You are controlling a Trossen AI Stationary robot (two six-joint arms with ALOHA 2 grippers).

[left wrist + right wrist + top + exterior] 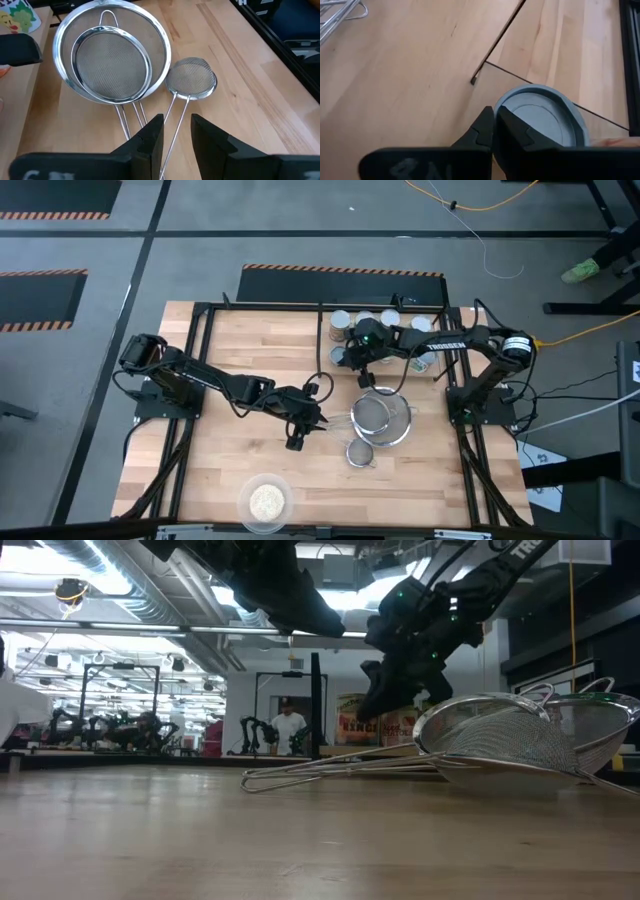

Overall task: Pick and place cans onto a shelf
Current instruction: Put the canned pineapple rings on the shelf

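The left pincer (297, 442) hangs over the middle of the tabletop (230, 350), spread, with nothing between its fingers (150, 142). At its 3 o'clock lie three strainers (385, 420): two nested, the smallest (191, 82) just beside them, handles running back toward the pincer.

The right pincer (362, 378) is at the shelf's (448, 330) front left corner, at 12 o'clock from the strainers, its fingers (482, 131) pressed together and gripping nothing. A blue-topped can (540, 117) stands on the shelf just beside those fingertips; whether they touch it I cannot tell. More cans (342, 320) stand clustered along the shelf, at about 1 o'clock on the tabletop. A dish (266, 502) of grains sits at the tabletop's 6 o'clock edge.
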